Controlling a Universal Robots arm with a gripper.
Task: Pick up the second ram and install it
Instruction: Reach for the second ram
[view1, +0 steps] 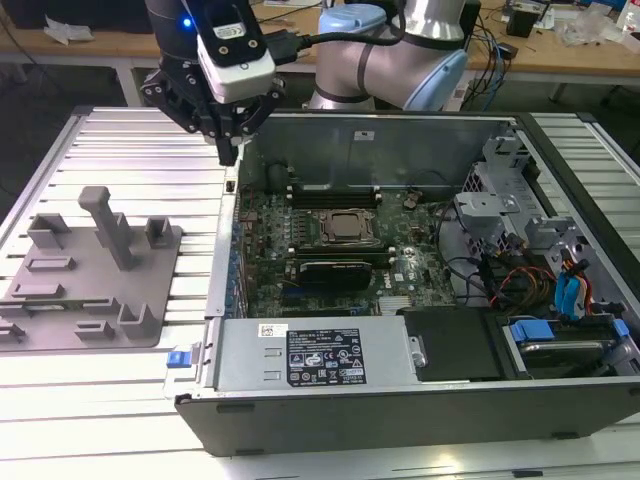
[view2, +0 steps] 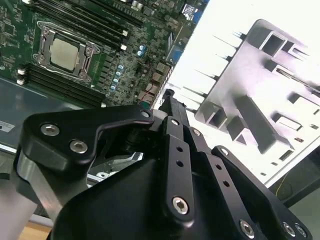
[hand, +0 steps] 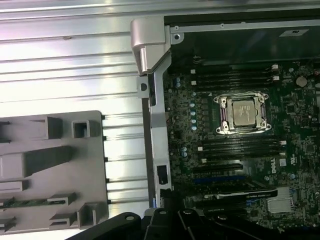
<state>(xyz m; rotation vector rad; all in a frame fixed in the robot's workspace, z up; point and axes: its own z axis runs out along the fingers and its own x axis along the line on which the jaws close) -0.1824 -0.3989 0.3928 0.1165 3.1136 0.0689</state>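
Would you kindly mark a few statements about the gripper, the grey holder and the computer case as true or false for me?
1. The gripper is above the corner of the case nearest the grey holder. True.
2. A cooler covers the processor. False: the processor sits bare in its socket.
3. The second ram, a green stick, lies in the grey holder. True.
4. A side panel closes the case. False: the case is open, with the motherboard in view.
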